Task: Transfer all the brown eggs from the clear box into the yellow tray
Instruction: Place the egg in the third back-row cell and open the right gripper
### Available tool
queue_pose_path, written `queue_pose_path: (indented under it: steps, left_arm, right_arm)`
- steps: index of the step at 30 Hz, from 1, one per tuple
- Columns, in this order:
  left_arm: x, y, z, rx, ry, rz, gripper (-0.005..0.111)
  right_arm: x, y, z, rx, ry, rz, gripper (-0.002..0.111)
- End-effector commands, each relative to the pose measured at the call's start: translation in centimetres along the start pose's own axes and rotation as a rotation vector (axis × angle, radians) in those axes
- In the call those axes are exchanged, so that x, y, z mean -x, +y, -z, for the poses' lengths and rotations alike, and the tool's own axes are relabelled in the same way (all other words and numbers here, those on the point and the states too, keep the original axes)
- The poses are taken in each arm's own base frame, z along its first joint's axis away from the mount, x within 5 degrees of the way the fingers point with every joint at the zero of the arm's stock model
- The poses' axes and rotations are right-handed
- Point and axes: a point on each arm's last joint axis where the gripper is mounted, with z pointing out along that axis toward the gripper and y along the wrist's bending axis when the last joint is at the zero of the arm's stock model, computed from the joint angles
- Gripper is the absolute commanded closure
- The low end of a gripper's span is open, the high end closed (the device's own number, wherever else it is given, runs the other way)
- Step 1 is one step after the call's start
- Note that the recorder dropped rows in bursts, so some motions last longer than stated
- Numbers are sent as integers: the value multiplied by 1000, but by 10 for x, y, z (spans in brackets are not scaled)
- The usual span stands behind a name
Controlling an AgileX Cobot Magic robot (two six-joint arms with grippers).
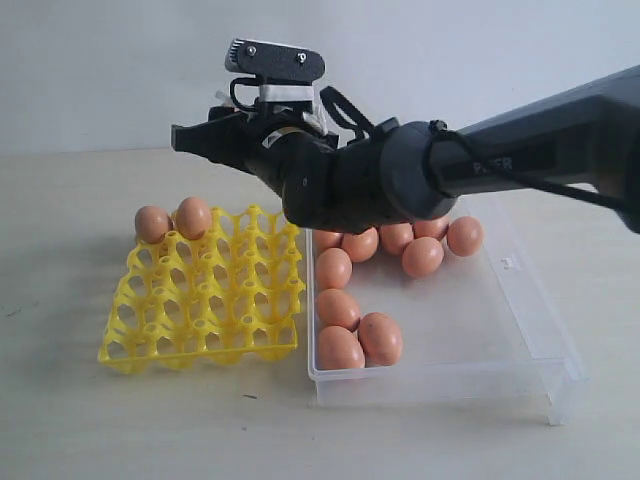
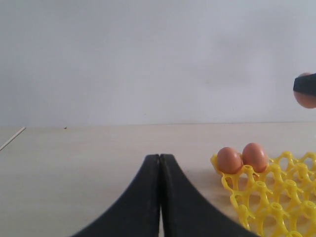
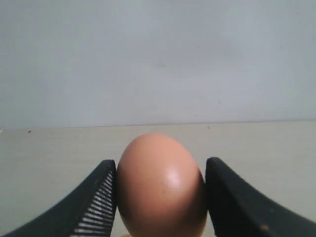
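Note:
My right gripper [image 3: 160, 170] is shut on a brown egg [image 3: 160, 185], which stands upright between its two fingers. In the exterior view this gripper [image 1: 182, 136] hangs above the far left of the yellow tray [image 1: 205, 300], and its fingers hide the held egg. Two brown eggs [image 1: 152, 223] [image 1: 193, 217] sit in the tray's far left cups. Several more brown eggs [image 1: 338, 308] lie in the clear box [image 1: 500, 360] to the tray's right. My left gripper [image 2: 160, 157] is shut on nothing, held back from the tray [image 2: 276, 197], out of the exterior view.
The right arm [image 1: 520, 150] stretches from the right across the back of the clear box, covering some eggs there. The box's front right area holds no eggs. Bare tabletop [image 1: 60, 300] lies left of and in front of the tray.

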Motion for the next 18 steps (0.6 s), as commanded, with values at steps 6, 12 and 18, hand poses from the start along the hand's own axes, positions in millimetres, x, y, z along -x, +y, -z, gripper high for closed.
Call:
queue_pose_path:
  steps: [6, 12, 18]
  left_arm:
    - [-1, 0, 0, -3, -5, 11, 107]
    - [-1, 0, 0, -3, -5, 11, 107]
    - [-1, 0, 0, -3, -5, 11, 107]
  right_arm:
    - [-25, -3, -10, 28, 20, 5, 108]
    - [-43, -7, -14, 19, 89, 13, 108]
    - [-52, -10, -16, 15, 127, 17, 108]
